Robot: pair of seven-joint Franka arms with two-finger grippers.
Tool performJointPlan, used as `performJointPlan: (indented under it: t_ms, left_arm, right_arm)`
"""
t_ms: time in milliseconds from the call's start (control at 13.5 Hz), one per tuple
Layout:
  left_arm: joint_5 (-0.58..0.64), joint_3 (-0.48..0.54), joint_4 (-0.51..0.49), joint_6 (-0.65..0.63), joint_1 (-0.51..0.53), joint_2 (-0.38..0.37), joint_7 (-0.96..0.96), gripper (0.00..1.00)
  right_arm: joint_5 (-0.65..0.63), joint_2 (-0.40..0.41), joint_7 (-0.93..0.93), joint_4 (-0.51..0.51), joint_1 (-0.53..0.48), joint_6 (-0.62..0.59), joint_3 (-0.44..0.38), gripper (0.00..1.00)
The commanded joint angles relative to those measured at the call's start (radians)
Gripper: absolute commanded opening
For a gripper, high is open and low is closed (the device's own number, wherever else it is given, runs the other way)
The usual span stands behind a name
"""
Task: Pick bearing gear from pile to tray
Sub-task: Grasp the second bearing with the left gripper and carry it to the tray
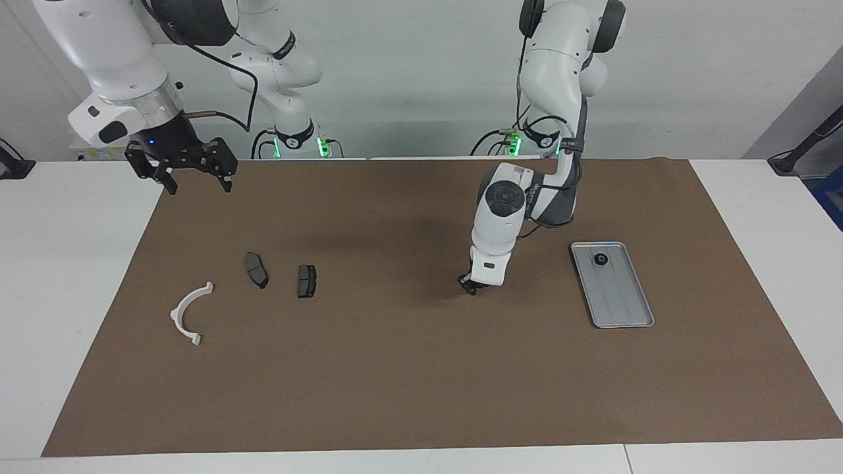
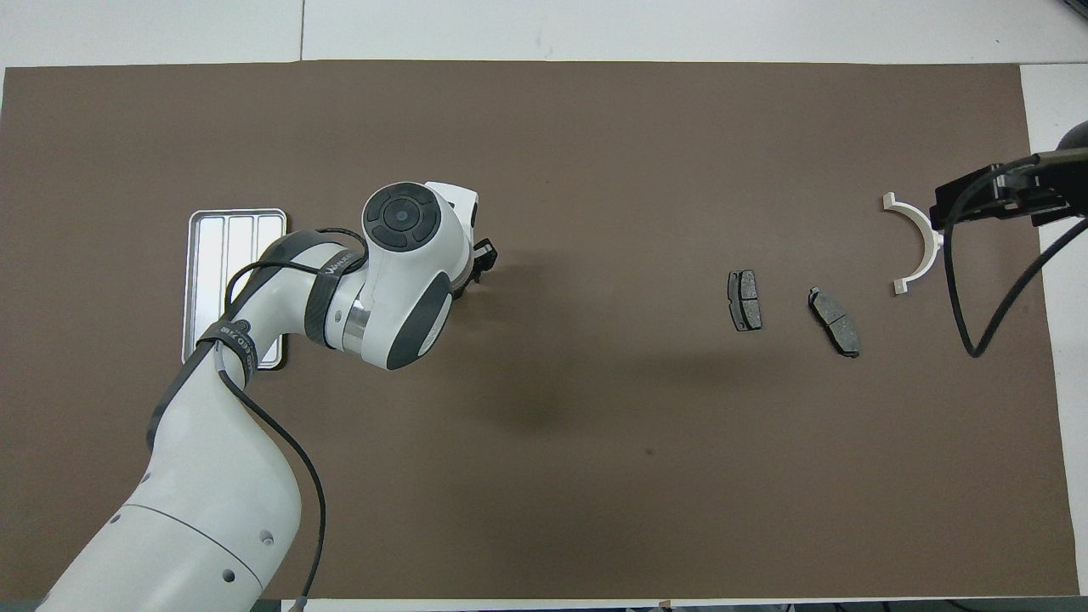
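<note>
One black ring already lies in the tray. The left gripper, fingers drawn narrow at the mat, may hold another; unclear. The right gripper is drawing back, fingers wide.

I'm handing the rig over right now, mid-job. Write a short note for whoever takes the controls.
Left pincer: down at the mat mid-table, between the two brake pads and the tray; what is under it is hidden.
Right pincer: open, raised over the mat's edge at its own end, still drawing back.
Done: one black ring lies in the tray.
Left: check the left pincer for another ring. The pads and white arc lie toward the right arm's end.
</note>
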Motion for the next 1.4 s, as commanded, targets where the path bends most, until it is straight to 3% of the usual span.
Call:
performJointPlan:
  t_ms: [0,148,295,443,739,1330]
  left_arm:
    - [0.015,0.016,-0.035,-0.01,-0.007,-0.024,-0.021,0.0]
    - [0.017,0.019,0.014,-0.094,0.022,-0.025,-0.006,0.0]
    - [0.017,0.017,-0.016,-0.112,0.095,-0.088,0.093,0.0]
    - [0.017,0.016,-0.094,-0.112,0.21,-0.18,0.268,0.0]
    - [0.015,0.014,-0.115,-0.09,0.42,-0.191,0.626,0.0]
    - [0.017,0.016,-0.177,0.022,0.484,-0.176,0.734,0.0]
  right_arm:
    - [-0.014,-0.056,-0.03,-0.077,-0.022,0.053,0.012,1.0]
    - [-0.013,-0.074,-0.018,-0.112,-0.026,0.062,0.014,1.0]
    - [-0.007,-0.076,-0.018,-0.123,-0.033,0.067,0.014,1.0]
    - [-0.007,-0.071,-0.017,-0.123,-0.019,0.068,0.012,1.0]
    - [-0.007,-0.05,-0.017,-0.108,-0.019,0.068,0.014,1.0]
    - [-0.008,-0.028,-0.026,-0.096,-0.03,0.07,0.014,1.0]
